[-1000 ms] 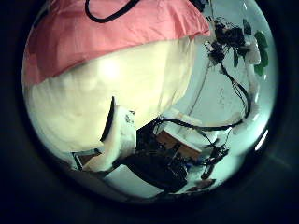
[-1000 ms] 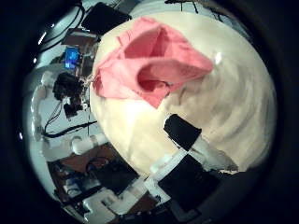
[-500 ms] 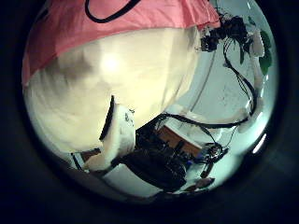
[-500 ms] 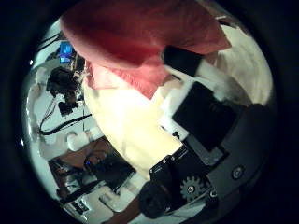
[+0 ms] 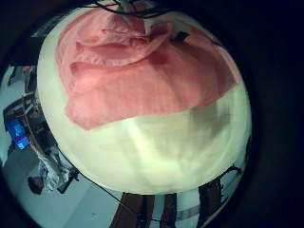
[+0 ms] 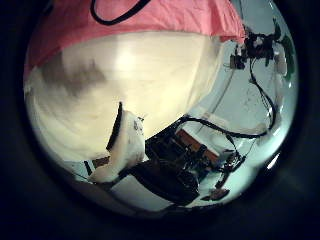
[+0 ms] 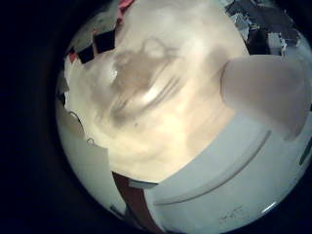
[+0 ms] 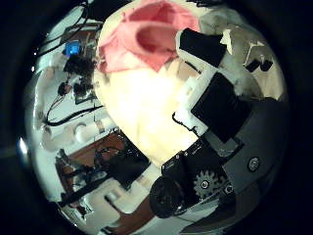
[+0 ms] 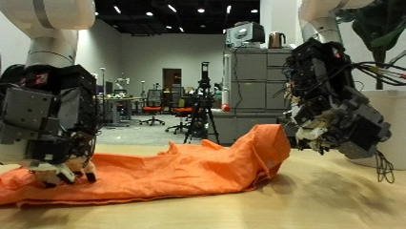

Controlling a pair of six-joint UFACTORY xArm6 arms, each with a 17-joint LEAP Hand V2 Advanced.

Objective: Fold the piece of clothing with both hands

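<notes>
Outside view first: an orange piece of clothing [image 9: 178, 170] lies stretched along the pale tabletop [image 9: 317, 200], crumpled and not yet folded. One end sits low beside the left hand [image 9: 57, 170]; the other end rises in a peak just left of the right hand [image 9: 333, 124].

The left hand hangs close over its end of the cloth, fingertips pointing down and near the fabric. Whether they pinch it cannot be told from here; the fingers look only loosely bent, not closed round anything. In the left little finger side palm view the clothing [image 5: 133, 66] spreads rumpled over the tabletop [image 5: 161, 152] with a black fingertip on it near the top.

The right hand hovers to the right of the raised end, fingers partly curled. The right thumb side palm view shows its fingers [image 8: 210, 93] reaching toward the cloth [image 8: 147, 39], but contact is not clear.

As a judgement, this is the grasping step: the left hand is positioned over its end, the right hand beside the other, and the fold itself has not begun. The next move calls for each hand to lower and close firmly on its end, then lift together and carry one end over the other, keeping the fabric taut so it does not bunch.
</notes>
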